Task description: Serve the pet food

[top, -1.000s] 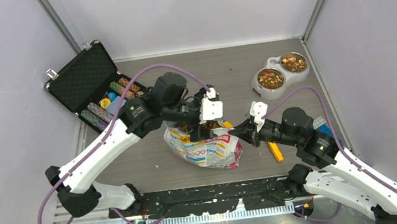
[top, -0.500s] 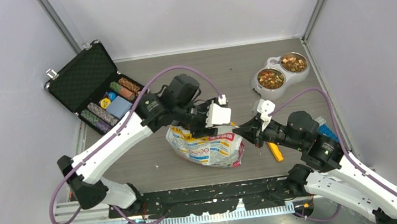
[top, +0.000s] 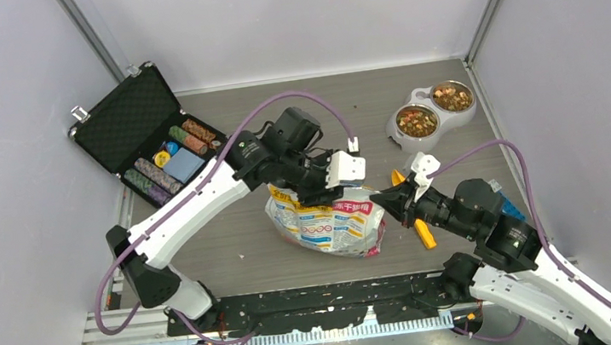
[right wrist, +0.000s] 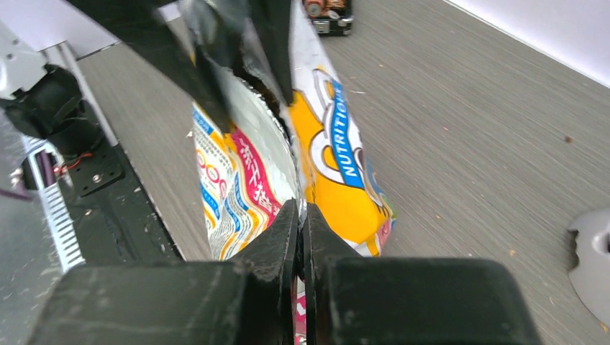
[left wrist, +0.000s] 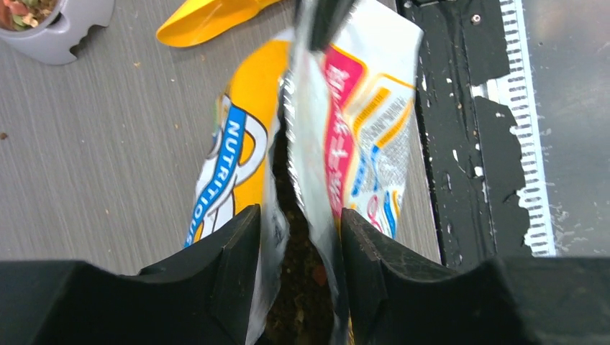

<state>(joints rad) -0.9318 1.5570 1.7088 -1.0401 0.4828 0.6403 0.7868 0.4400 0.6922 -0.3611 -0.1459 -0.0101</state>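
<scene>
Bright even overhead light; soft shadows; wrist views blurred near lens; glare on foil bag (left wrist: 306,136)

We see two arms of the same build. On the left arm (top: 186,211) and the right arm (top: 555,292) the long links are smooth white shells, and the joints between them are rounded black drums. A purple cable (top: 302,93) arcs loose along the left arm, and we find a second purple cable (top: 488,144) on the right. Each wrist carries a small white box (top: 344,168). The left gripper (left wrist: 301,215) has thick matte black fingers (left wrist: 223,266) with slanted inner faces. The right gripper (right wrist: 301,212) shows us the same black fingers (right wrist: 266,251).
</scene>
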